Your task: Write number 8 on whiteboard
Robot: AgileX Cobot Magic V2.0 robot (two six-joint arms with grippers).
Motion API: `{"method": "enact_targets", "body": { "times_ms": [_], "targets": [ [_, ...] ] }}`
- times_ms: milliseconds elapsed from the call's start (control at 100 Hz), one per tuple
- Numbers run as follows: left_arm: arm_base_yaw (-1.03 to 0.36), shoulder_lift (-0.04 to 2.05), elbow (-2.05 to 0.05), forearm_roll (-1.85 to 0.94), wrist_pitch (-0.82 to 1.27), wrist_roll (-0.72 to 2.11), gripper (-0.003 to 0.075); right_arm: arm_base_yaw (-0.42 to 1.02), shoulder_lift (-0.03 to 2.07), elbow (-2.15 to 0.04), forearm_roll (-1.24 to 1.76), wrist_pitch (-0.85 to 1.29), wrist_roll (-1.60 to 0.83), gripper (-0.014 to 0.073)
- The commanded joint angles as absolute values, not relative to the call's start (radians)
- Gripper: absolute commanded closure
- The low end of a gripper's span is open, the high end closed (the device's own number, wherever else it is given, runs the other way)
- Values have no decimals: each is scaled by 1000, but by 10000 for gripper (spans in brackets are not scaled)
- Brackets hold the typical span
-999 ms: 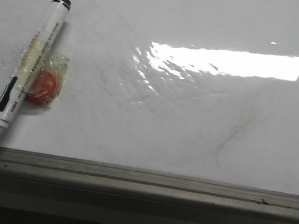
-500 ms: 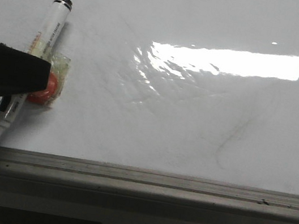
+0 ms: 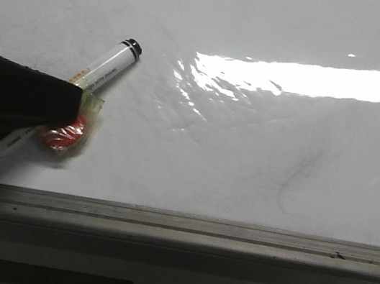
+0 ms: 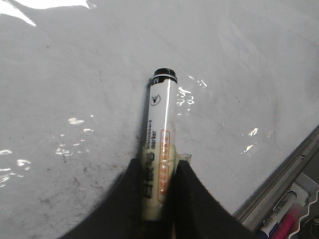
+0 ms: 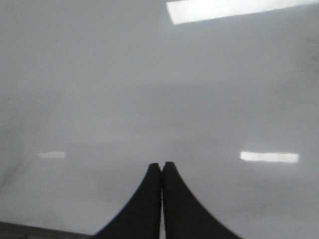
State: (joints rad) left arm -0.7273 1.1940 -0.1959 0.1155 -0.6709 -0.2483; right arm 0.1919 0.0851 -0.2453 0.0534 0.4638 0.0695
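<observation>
A white marker (image 3: 108,63) with a black end cap lies slanted at the left of the whiteboard (image 3: 245,158). My left gripper (image 3: 72,104) reaches in from the left edge and is shut on the marker's barrel (image 4: 162,114). In the left wrist view its two black fingers (image 4: 187,199) press the barrel from both sides, left gripper (image 4: 159,167). A red piece in clear tape (image 3: 63,134) clings to the marker just below the grip. My right gripper (image 5: 162,166) is shut with nothing in it, above bare white board. The number 8 is out of view.
A grey metal frame strip (image 3: 197,227) runs along the board's near edge. Bright glare (image 3: 288,77) and a faint grey smear (image 3: 297,174) mark the board's right half. Beyond the frame, other markers (image 4: 284,219) lie in a tray.
My left gripper came in from the left and shut on the marker. The marker has swung: its capped end moved right and down, its tip toward the left edge.
</observation>
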Motion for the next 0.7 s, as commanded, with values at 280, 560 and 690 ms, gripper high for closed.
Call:
{"method": "enact_targets", "body": {
  "times_ms": [280, 560, 690],
  "targets": [
    [-728, 1190, -210, 153, -861, -250, 741, 566, 367, -357, 47, 396, 0, 657],
    [-728, 1150, -241, 425, -921, -259, 741, 821, 710, -621, 47, 383, -88, 603],
    [-728, 1103, -281, 517, -869, -257, 741, 924, 817, -741, 47, 380, -88, 361]
  ]
}}
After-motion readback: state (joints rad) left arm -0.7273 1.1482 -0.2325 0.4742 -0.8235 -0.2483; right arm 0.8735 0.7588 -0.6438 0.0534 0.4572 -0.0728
